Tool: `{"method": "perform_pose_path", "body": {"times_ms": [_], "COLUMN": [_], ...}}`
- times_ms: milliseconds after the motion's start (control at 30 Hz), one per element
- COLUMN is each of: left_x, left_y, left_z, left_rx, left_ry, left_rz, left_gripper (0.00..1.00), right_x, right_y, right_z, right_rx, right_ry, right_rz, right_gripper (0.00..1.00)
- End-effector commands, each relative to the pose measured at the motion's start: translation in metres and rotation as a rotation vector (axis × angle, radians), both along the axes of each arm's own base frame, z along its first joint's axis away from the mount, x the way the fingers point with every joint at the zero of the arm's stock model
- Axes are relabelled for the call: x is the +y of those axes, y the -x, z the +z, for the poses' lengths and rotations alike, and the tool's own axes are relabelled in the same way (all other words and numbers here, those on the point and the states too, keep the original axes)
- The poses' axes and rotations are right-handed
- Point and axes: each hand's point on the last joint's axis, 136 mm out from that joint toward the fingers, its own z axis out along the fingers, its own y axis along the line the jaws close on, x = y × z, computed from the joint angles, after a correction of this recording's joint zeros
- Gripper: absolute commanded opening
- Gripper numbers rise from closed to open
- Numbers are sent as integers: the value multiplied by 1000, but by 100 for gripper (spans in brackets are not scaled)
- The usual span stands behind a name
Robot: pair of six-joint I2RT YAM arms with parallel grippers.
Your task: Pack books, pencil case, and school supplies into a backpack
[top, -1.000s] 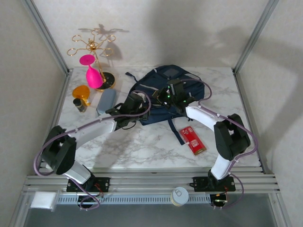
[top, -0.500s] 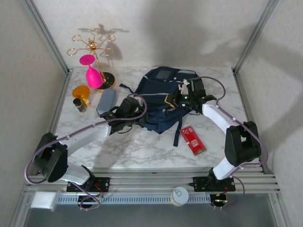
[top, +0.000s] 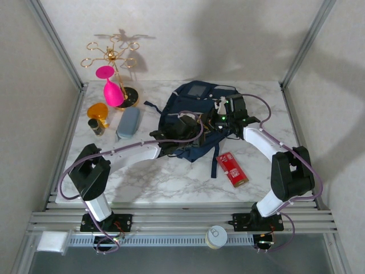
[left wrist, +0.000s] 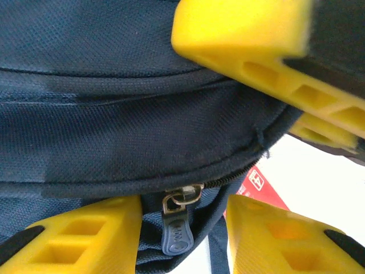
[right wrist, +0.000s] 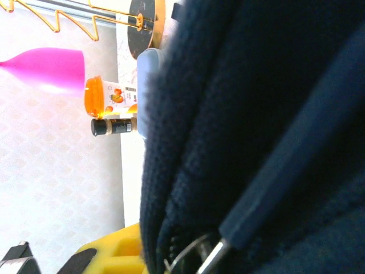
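The navy backpack (top: 194,108) lies at the back centre of the table; the books are hidden. My right gripper (top: 219,118) is shut on the backpack's rim; in the left wrist view its yellow fingers (left wrist: 256,45) clamp the fabric edge. My left gripper (top: 185,127) is open at the backpack's front, and a blue zipper pull (left wrist: 177,234) hangs between its fingers (left wrist: 80,237), untouched. The grey-blue pencil case (top: 128,122) lies left of the backpack. The red pack of school supplies (top: 232,169) lies on the marble in front of it, to the right.
A gold rack (top: 114,57) with a pink glass (top: 111,85) stands at the back left. Beside it are an orange object (top: 97,109) and a small dark bottle (top: 96,126). Dark straps (top: 214,162) trail from the backpack toward the red pack.
My left gripper has swung right, from the backpack's left side to its front centre. The right gripper moved right, pulling the rim along, then held still.
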Motion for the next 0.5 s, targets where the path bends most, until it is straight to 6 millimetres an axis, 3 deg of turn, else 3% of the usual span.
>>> {"method": "perform_pose_path", "body": {"times_ms": [0,167,467], "left_x": [1,-11,6], "left_y": [-6,-18,-13], "left_z": [0,6,8], "left_rx": [-13,-61,-87], "left_ry": [-25,-8,-57], "left_rz": [54,48,38], "left_gripper": [43,31,1], "right_x": [14,16,2], "right_y": [-2,-1,-4], "right_z": [41,38,39], "right_rx": [-129,-115,-105], "right_ry": [-93,-105,-96], "right_rz": [55,62,44], "right_gripper": [0,0,0]}}
